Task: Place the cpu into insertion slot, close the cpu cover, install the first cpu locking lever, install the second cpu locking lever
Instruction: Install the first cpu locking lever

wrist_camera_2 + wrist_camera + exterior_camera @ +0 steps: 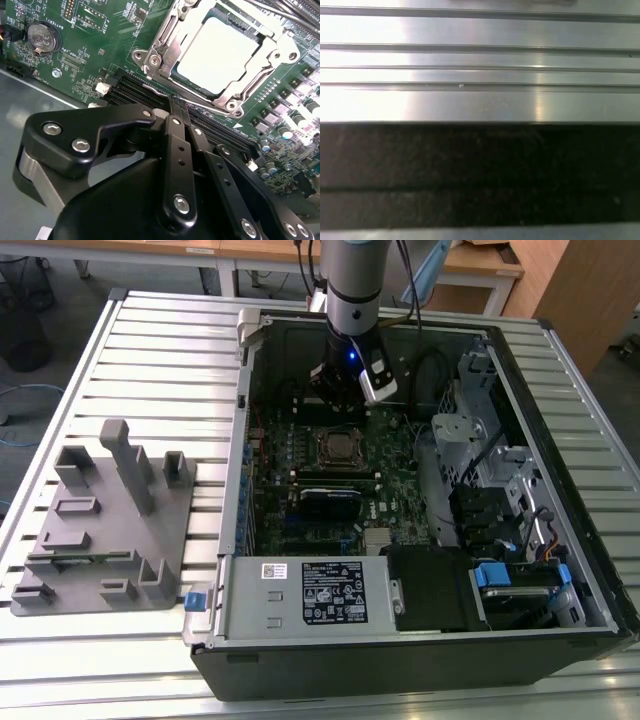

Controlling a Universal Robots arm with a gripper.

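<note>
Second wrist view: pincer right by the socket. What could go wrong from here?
The pincer tip hangs close over the black memory slots beside the cpu cover; a low move could scrape them or the green board. The cpu lies under that cover; a sideways knock might shift it.

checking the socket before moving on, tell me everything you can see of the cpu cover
The cpu cover is a thin silver metal frame with a square window. In the second wrist view it lies closed, flat on the green motherboard, the cpu showing pale through the window. The gripper sits beside its edge; contact cannot be told.
</note>
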